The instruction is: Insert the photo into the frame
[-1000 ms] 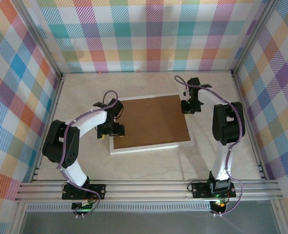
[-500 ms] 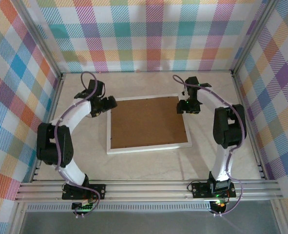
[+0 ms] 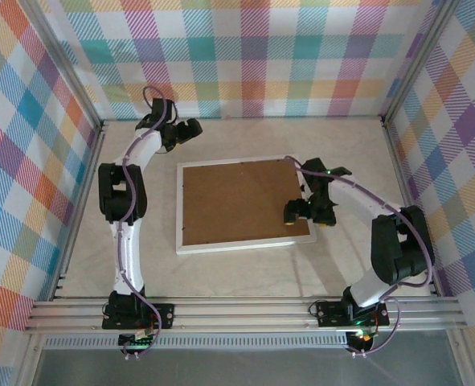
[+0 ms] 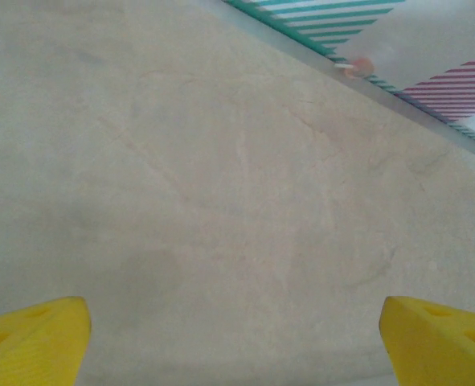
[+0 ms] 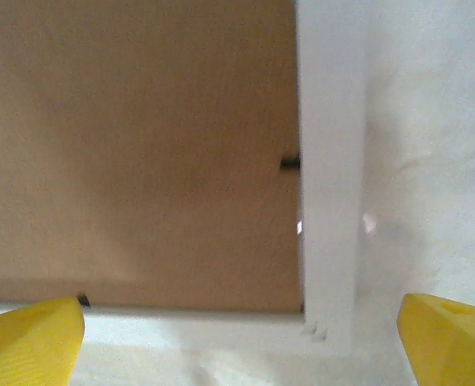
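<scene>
Right tool [image 3: 309, 211], spread wide, is hovering over the frame [image 3: 245, 201] corner, probably needing a gentle, square descent.

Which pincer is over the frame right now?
The right pincer, open above the frame's near right corner. The left pincer hangs open over the table by the far wall.

The frame [image 3: 221, 247] lay flat in the middle of the table [image 3: 245, 137], with its backing board [image 3: 241, 201] facing up. My left fingers [image 3: 190, 127] hung over bare table behind the frame's far left corner, near the back wall [image 3: 245, 64]. My right fingers [image 3: 292, 212] hung above the frame's near right corner, which lay between them.
</scene>
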Motion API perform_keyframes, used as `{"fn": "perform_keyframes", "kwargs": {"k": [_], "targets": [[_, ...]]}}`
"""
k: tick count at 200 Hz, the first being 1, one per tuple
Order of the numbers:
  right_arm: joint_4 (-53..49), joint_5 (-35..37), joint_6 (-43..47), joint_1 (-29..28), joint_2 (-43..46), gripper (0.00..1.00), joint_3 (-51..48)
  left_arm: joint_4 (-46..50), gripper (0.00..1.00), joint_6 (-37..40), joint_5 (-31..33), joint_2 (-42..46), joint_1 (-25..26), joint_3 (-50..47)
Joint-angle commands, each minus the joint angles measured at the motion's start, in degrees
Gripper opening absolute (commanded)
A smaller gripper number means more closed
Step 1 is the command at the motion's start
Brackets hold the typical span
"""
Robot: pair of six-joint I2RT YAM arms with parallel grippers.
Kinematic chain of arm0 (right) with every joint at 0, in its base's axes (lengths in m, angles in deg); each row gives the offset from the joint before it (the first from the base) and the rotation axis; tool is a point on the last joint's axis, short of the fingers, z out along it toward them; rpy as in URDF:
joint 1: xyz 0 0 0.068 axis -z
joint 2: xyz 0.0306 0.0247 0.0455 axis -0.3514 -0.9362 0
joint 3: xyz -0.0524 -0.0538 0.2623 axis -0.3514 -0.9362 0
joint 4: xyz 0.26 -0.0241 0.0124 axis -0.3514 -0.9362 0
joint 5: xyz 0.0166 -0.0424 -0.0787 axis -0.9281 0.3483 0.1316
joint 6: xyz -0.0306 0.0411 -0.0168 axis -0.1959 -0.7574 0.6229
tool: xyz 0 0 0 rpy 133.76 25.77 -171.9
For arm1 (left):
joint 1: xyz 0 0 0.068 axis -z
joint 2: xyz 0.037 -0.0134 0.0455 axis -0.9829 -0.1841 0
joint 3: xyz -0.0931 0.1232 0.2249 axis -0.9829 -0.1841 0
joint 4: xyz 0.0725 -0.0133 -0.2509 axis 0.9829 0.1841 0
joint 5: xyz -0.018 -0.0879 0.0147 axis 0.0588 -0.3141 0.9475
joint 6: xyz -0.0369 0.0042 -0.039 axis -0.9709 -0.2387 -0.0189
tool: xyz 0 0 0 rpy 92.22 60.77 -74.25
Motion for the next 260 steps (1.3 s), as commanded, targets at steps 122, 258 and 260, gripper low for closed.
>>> {"fn": "perform_keyframes", "kwargs": {"k": [122, 258, 260], "targets": [[21.60, -13.17, -28.24, -8.93, 4.03, 0.99, -15.31, 4.68, 0.93, 1.37, -12.28, -6.68, -0.22, -0.31], [26.39, 5.10, -20.35, -5.02, -6.53, 0.99, 3.26, -7.16, 0.92, -6.30, -16.69, 10.70, 1.88, -31.61], [26.54, 5.04, -20.46, -4.89, -6.89, 0.99, 3.52, -7.32, 0.92, -6.48, -16.66, 10.95, 2.10, -31.94]]}}
